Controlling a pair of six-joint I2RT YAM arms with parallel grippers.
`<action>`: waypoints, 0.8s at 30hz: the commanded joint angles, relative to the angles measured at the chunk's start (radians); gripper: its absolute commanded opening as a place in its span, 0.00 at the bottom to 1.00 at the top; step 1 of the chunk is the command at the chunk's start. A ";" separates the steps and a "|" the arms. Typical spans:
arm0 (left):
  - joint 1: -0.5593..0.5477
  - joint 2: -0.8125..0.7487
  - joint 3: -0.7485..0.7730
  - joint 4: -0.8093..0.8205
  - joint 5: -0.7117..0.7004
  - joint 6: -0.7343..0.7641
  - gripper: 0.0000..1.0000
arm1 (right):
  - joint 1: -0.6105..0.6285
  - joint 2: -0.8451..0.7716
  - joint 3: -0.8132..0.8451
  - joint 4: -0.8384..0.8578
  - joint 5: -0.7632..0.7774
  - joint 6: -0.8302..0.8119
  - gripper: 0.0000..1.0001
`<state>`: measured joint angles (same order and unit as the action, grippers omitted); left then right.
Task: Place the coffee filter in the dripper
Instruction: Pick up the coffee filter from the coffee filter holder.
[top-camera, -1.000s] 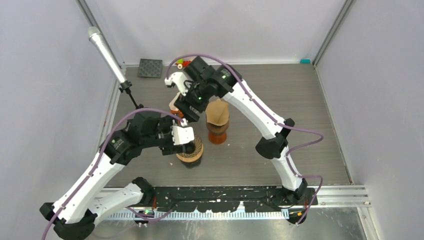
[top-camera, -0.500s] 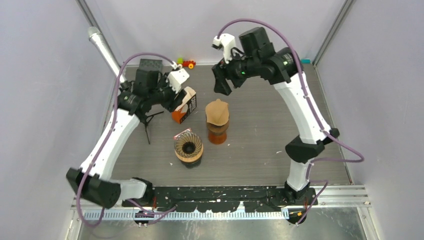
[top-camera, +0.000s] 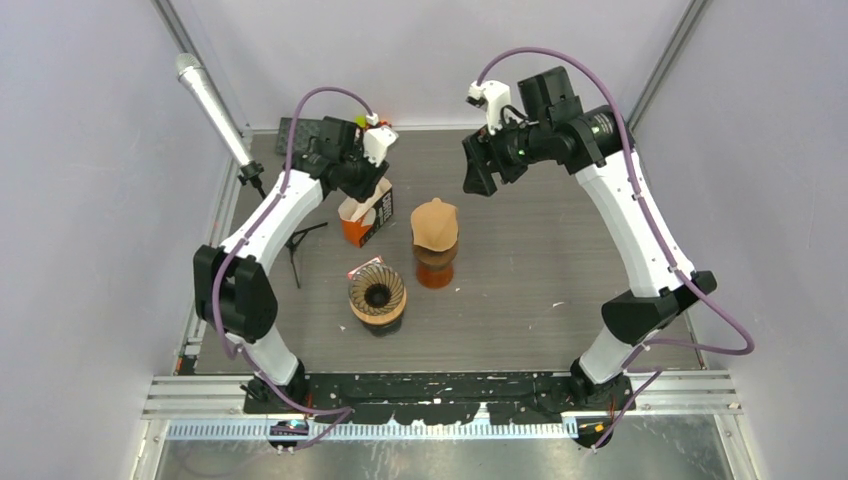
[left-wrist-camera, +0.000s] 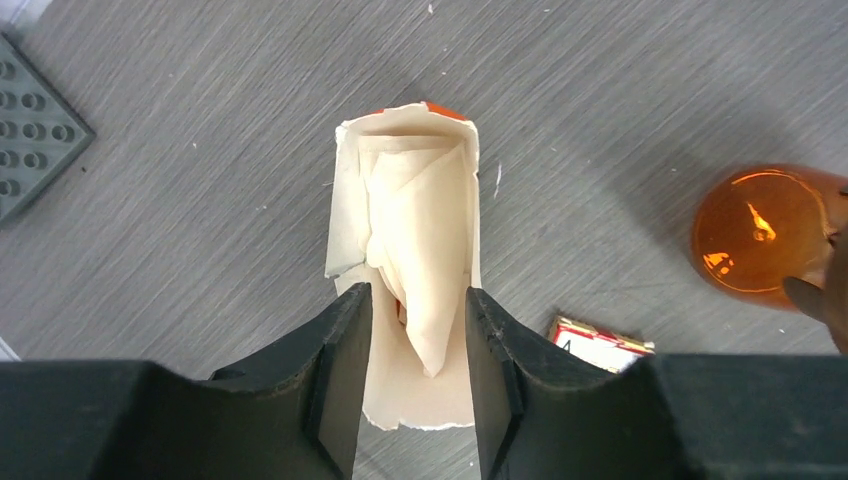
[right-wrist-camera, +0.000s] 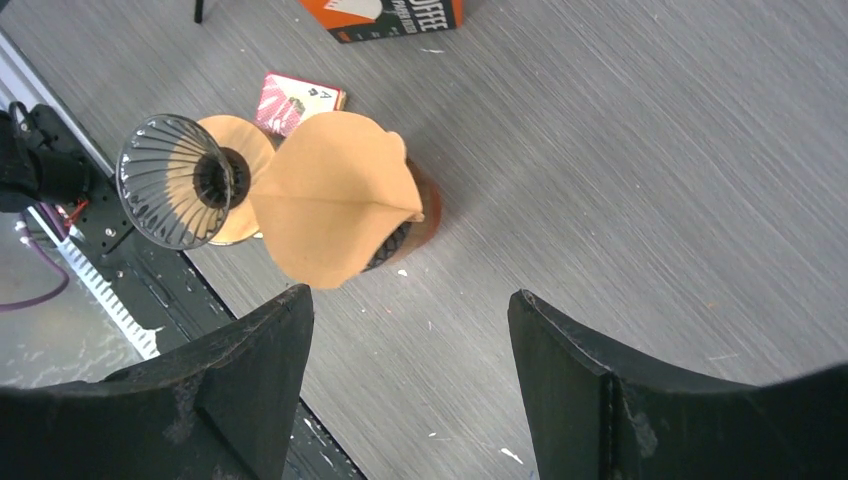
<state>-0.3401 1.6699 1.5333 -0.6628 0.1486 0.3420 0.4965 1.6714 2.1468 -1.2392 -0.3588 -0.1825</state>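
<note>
A torn-open orange filter box (top-camera: 365, 218) stands at the back left, with pale coffee filters (left-wrist-camera: 420, 230) upright inside it. My left gripper (left-wrist-camera: 418, 300) hangs over the box, its jaws narrowed on either side of a filter's tip with a little gap left on both sides. An empty ribbed dripper (top-camera: 377, 295) sits on a tan base near the middle. Beside it a brown filter (top-camera: 434, 225) rests on an orange dripper (top-camera: 435, 268). My right gripper (top-camera: 480, 170) is raised at the back right, open and empty, looking down on both drippers (right-wrist-camera: 170, 180).
A microphone (top-camera: 210, 100) on a small tripod (top-camera: 295, 240) stands at the left. A dark studded plate (left-wrist-camera: 35, 130) lies at the back left corner. A red card pack (right-wrist-camera: 300, 100) lies by the ribbed dripper. Purple walls close in on three sides.
My left arm swung from the ribbed dripper back over the filter box and its jaws narrowed. My right arm lifted from the box to the back right.
</note>
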 joint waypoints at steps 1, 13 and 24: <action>0.004 0.021 0.044 0.066 -0.056 -0.024 0.40 | -0.065 -0.076 -0.033 0.052 -0.087 -0.016 0.76; 0.004 0.075 -0.009 0.115 -0.085 -0.055 0.36 | -0.143 -0.115 -0.099 0.070 -0.167 -0.024 0.75; -0.006 0.093 -0.073 0.163 -0.155 -0.066 0.40 | -0.157 -0.112 -0.134 0.076 -0.202 -0.031 0.75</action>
<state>-0.3405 1.7561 1.4872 -0.5632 0.0399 0.2859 0.3447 1.5822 2.0148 -1.1988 -0.5285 -0.2066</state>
